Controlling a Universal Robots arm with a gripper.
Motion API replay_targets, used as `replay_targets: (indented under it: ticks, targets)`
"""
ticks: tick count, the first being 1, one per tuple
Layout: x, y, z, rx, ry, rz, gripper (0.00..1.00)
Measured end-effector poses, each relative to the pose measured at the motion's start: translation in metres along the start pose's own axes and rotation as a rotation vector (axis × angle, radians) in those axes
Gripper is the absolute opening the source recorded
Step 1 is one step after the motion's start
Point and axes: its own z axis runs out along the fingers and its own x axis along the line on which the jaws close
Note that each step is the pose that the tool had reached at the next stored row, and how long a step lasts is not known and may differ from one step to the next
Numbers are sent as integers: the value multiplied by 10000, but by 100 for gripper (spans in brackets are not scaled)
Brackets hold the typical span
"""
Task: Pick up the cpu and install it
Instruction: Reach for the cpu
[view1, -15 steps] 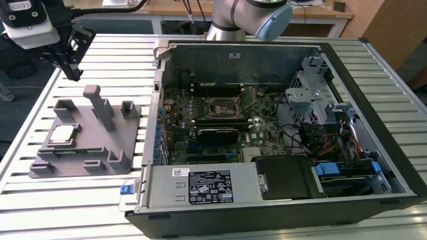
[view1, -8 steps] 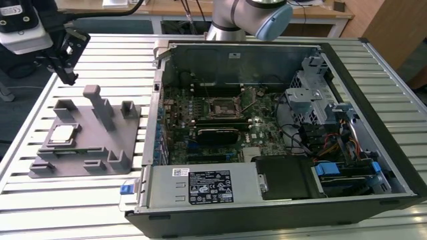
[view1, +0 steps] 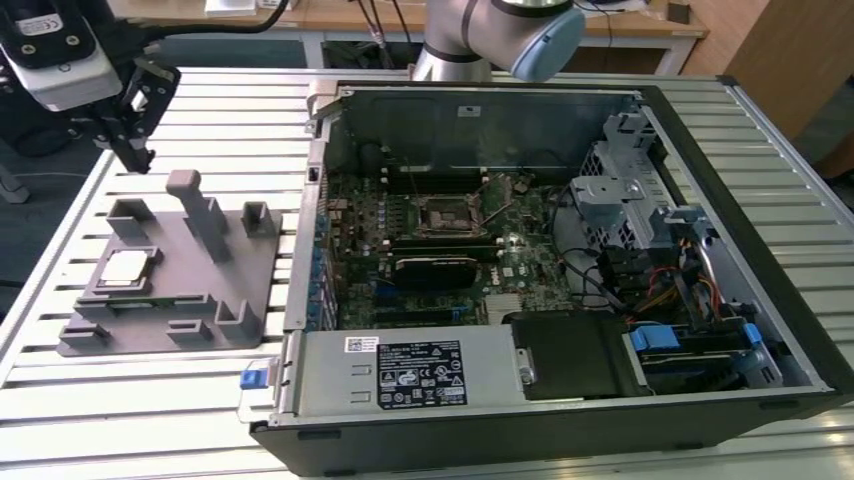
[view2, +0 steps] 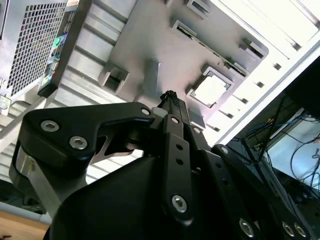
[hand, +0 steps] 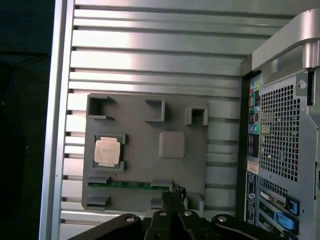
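Observation:
The cpu is a pale silvery square chip lying flat in a recess of the grey fixture tray, on the exterior view's left. It appears in both wrist views too, as the cpu and, washed out by glare, the cpu. My gripper hangs above the tray's far edge, well clear of the chip. Its fingers sit pressed together, shut on nothing. The black-framed socket sits on the motherboard inside the open computer case.
A green memory stick lies in a slot of the tray near the chip. Upright grey posts rise from the tray. The case's metal wall stands between tray and motherboard. Everything rests on a slatted aluminium table.

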Motion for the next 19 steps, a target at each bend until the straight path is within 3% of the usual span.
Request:
replay_targets:
  ticks: [10, 19]
  targets:
    - [249, 9, 56, 0, 10, -146, 11]
    - [494, 17, 150, 0, 16, -163, 11]
